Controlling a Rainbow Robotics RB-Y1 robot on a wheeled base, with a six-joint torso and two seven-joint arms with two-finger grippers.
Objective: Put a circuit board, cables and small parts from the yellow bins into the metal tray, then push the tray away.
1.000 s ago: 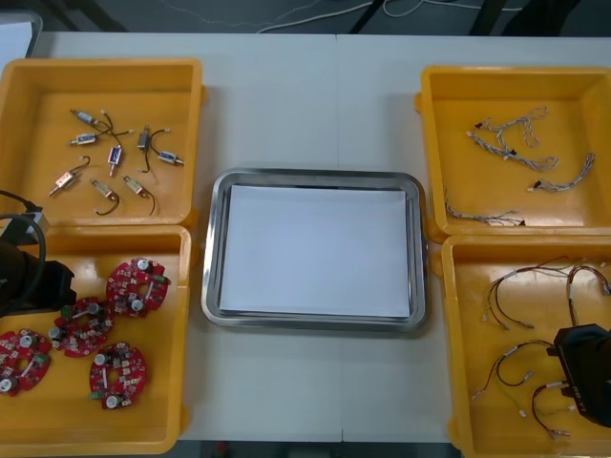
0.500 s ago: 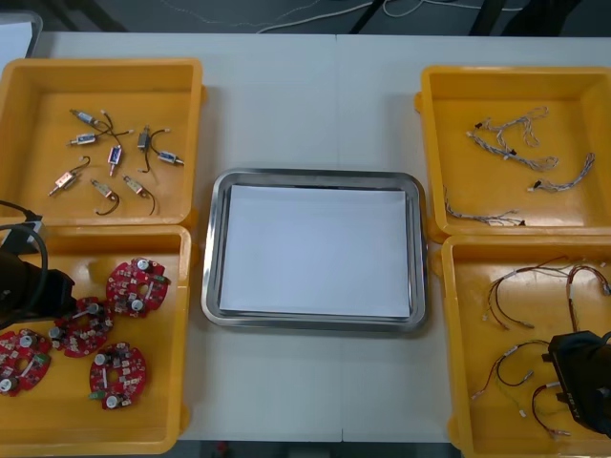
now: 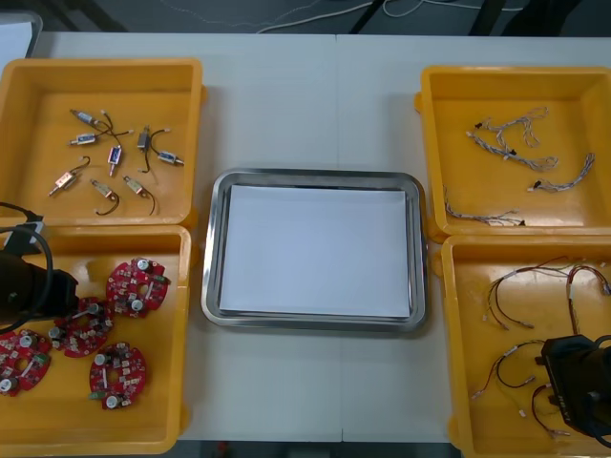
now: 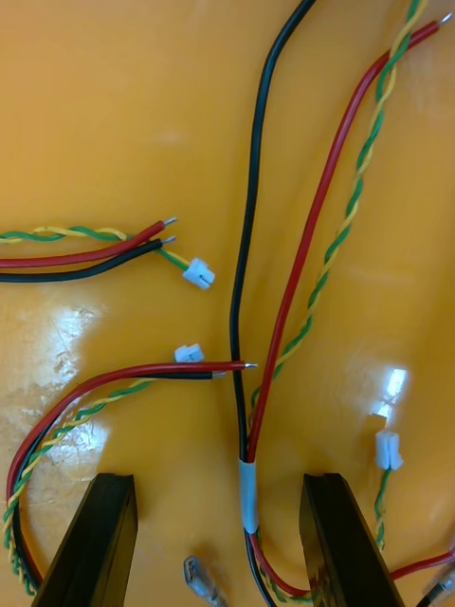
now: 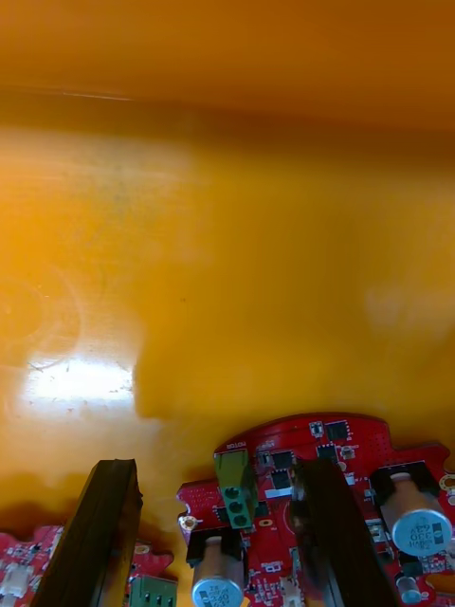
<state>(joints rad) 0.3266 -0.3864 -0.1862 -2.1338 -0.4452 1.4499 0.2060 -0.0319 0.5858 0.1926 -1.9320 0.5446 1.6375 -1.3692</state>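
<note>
My left gripper [image 3: 59, 294] is down in the near-left yellow bin [image 3: 158, 420], open over several round red circuit boards [image 3: 136, 286]. In the left wrist view its fingers [image 5: 112, 512] stand apart, and a red board [image 5: 303, 465] with a green terminal lies between them. Over the near-right yellow bin [image 3: 458, 334], my right gripper [image 3: 571, 386] is open above red, black and yellow-green cables [image 3: 520, 286]. The right wrist view shows a cable bundle with a white sleeve [image 4: 248, 493] between the fingers [image 4: 327, 517]. The metal tray [image 3: 215, 248], white inside, sits in the middle.
The far-left yellow bin [image 3: 181, 86] holds several small metal parts [image 3: 115, 157]. Twisted blue and white cables [image 3: 511, 143] lie in the far-right yellow bin [image 3: 439, 95]. Bare table runs beyond the tray and between the bins.
My left gripper has edged nearer the boards and dropped lower in its bin. My right gripper has slid toward the table's near edge, lower over the cables.
</note>
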